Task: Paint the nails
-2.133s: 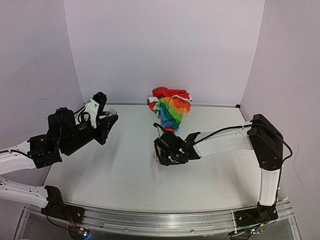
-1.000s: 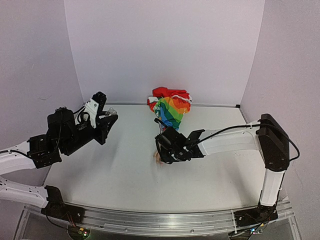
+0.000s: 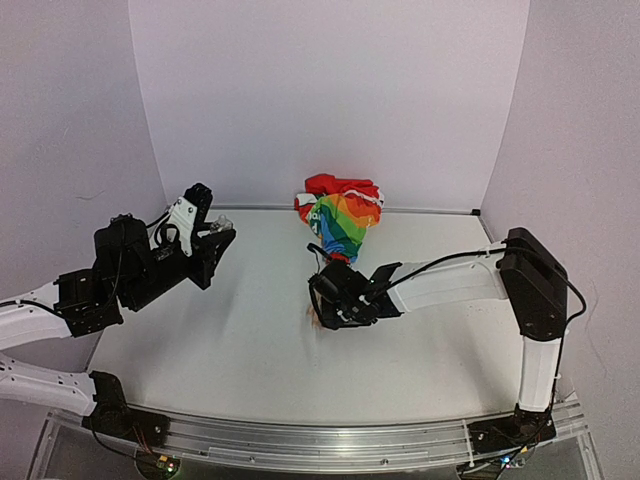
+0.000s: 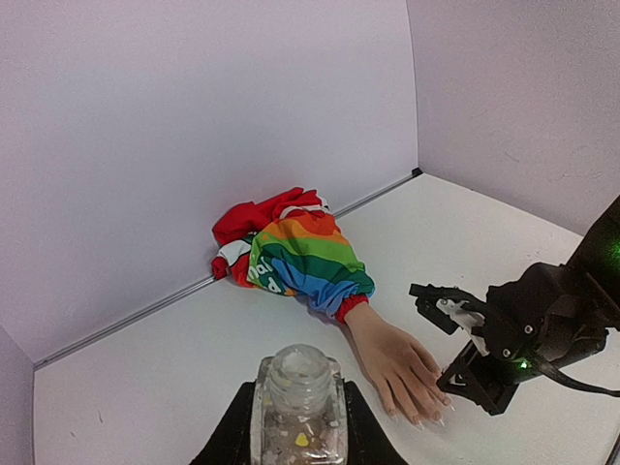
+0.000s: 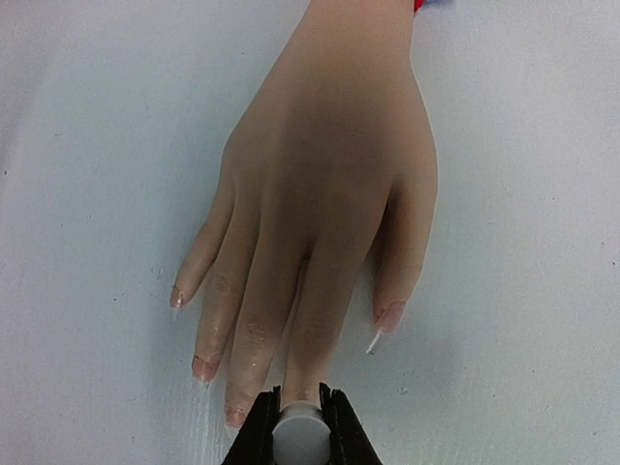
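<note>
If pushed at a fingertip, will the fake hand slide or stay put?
Likely slides a little: the fake hand lies palm-down on the smooth table with nothing visibly pinning it. Its moulded fingers look stiff, so probably no flopping. The bunched rainbow sleeve may add drag.

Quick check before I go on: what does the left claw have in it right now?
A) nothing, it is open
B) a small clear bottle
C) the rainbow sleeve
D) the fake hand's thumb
B: the left wrist view shows the left claw closed on a small clear bottle, apart from the fake hand.
</note>
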Action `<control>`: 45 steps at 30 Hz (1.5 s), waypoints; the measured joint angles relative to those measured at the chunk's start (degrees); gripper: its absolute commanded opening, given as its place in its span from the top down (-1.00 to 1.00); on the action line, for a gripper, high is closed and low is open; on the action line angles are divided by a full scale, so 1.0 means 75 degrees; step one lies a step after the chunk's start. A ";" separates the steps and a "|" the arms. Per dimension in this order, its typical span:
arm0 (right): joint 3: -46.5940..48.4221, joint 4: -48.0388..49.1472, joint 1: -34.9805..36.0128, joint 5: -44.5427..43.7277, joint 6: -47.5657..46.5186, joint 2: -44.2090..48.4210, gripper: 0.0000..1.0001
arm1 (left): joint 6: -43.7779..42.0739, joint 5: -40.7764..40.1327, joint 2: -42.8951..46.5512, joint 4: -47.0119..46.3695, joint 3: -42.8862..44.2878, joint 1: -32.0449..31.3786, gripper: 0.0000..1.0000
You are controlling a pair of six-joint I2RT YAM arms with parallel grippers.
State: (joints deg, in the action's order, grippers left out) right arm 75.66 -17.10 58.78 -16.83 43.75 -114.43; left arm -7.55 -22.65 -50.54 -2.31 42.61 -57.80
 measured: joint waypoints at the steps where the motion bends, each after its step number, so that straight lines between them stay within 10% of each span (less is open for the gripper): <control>1: 0.0000 0.0002 0.0000 0.0003 0.0000 0.0000 1.00 | 0.0000 0.0000 0.0002 0.0000 0.0000 0.0000 1.00; 45: 0.0012 0.0002 0.0105 0.0322 0.0123 0.0000 1.00 | 0.0000 0.0006 -0.0001 0.0000 0.0000 0.0000 1.00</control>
State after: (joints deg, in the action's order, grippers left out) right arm 75.75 -17.08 59.57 -14.41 44.67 -114.43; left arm -7.55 -22.61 -50.54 -2.31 42.61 -57.80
